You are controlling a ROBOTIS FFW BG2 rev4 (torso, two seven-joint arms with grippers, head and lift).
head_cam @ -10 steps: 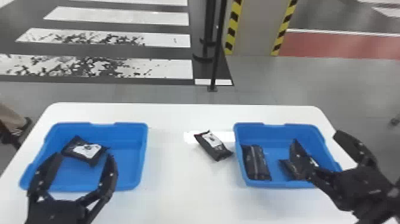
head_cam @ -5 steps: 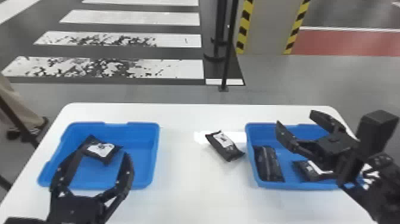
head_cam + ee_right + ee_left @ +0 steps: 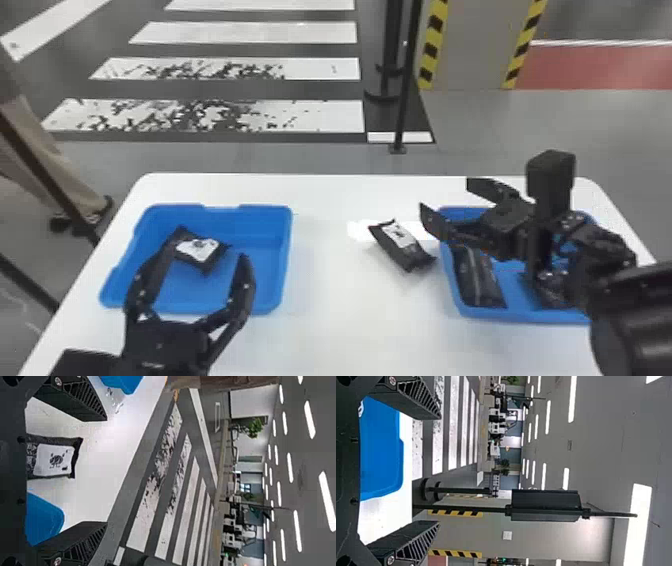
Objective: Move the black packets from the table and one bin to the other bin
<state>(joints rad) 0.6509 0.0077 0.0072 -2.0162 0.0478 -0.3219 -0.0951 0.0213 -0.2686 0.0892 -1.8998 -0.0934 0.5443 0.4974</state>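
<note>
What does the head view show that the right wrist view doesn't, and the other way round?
Head view: the left gripper, one packet in the left bin, another packet in the right bin.

Right wrist view: ceiling lights, a green plant.

Both: the table, both bins, the loose packet between them, the right gripper, the crosswalk.

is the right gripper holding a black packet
No, the right gripper is open with nothing between its fingers, and the loose packet lies on the white table.

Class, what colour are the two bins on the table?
Both are plain blue: left bin, right bin; clearest in the head view.
</note>
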